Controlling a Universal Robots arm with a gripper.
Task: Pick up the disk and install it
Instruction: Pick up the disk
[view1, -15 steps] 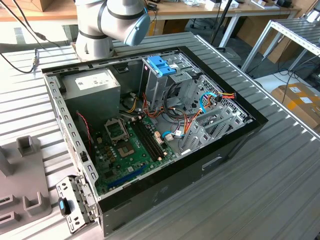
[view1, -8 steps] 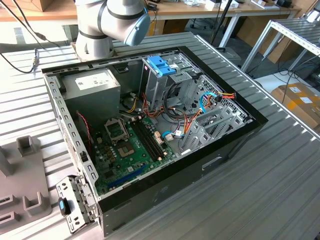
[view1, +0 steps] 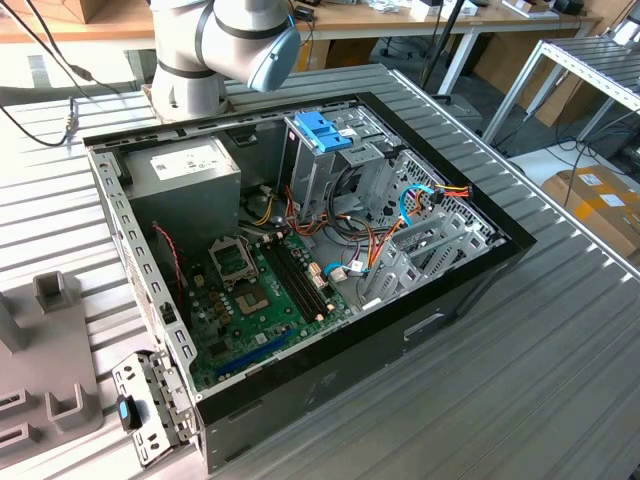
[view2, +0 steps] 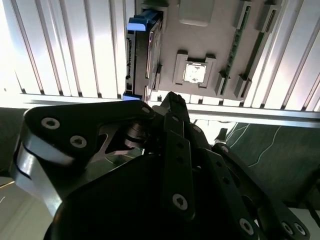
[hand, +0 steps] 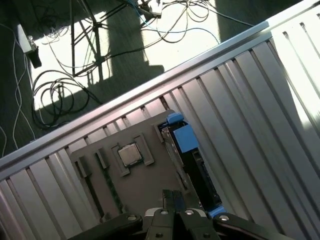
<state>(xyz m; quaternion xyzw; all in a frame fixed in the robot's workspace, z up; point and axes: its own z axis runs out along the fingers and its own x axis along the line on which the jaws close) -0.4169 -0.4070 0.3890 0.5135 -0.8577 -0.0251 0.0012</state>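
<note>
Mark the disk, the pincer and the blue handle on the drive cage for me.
disk (hand: 200, 174), first wrist view, on its dark upturned edge.
pincer (hand: 173, 196), first wrist view, midway between its fingertips.
blue handle (view1: 322, 130), exterior view, on its flat top face.

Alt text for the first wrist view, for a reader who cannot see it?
The black gripper, fingers together, hangs over a grey fixture plate on a ribbed aluminium table. The silver-grey metal disk with blue plastic rails stands on edge at the plate's side, ungrasped.
</note>
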